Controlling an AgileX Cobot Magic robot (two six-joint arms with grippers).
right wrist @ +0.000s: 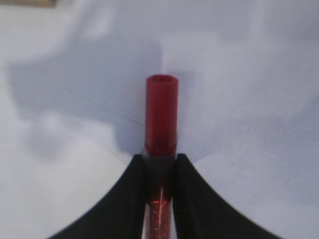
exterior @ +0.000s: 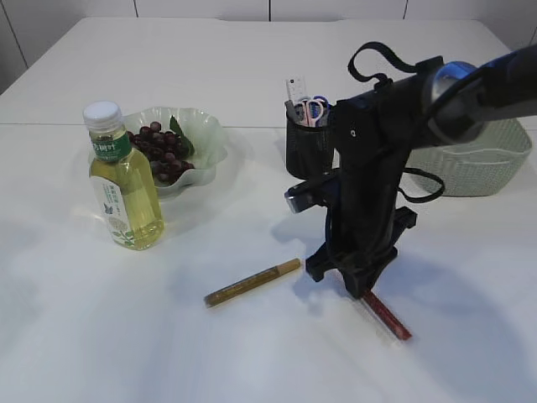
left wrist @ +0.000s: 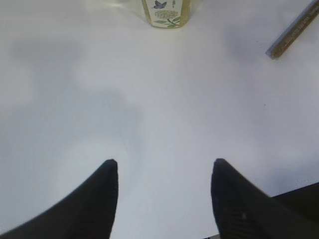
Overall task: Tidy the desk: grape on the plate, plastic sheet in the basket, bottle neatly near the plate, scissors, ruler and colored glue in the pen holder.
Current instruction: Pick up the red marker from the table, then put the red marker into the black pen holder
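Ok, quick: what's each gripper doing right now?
Left gripper: open, empty, above bare table.
Right gripper: shut on the red glue pen.

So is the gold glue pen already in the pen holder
No, the gold glue pen lies flat on the table, in front of the pen holder and apart from it.

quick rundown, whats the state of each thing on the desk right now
bottle: upright, capped, beside the plate
grapes: on the plate
scissors: standing in the pen holder
ruler: standing in the pen holder
gold glue pen: lying flat on the desk, not held
red glue pen: on the desk, right pincer closed around it
left pincer: open, empty
basket: upright, contents not visible
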